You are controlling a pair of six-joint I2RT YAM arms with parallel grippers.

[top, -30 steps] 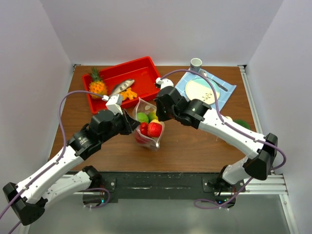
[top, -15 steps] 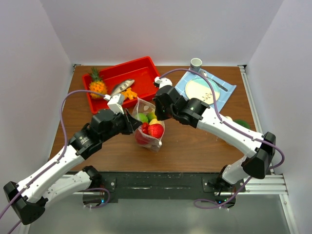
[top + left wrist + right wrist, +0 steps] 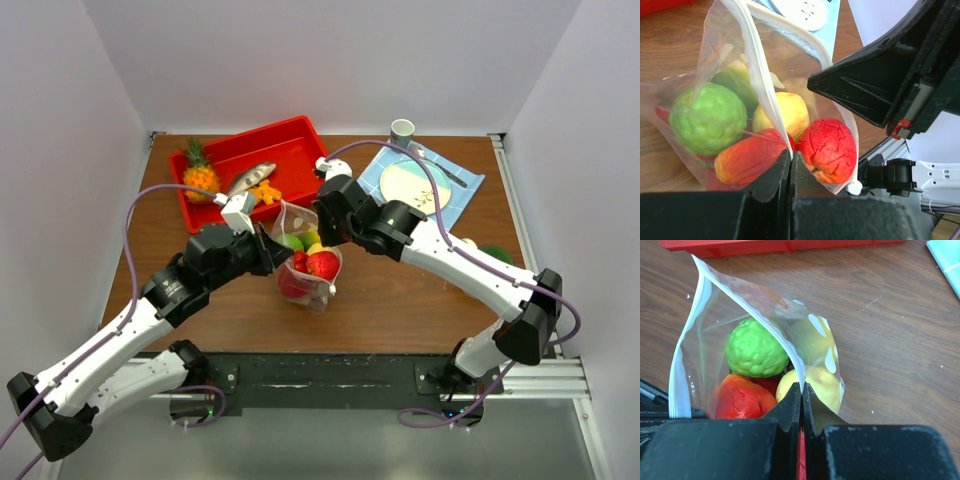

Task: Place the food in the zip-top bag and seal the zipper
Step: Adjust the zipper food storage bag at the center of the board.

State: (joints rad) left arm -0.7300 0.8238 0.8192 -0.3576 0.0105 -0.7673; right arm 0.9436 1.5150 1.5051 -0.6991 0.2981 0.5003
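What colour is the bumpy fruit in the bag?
The bumpy fruit is green; clearest in right wrist view.

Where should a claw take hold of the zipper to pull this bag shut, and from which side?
Likely the small white tab at the near end of the zipper, pinched from the near side. It sticks out free at that corner beside the red fruit, while the left claw and right claw are each shut on one of its lips, holding the mouth open and upright.
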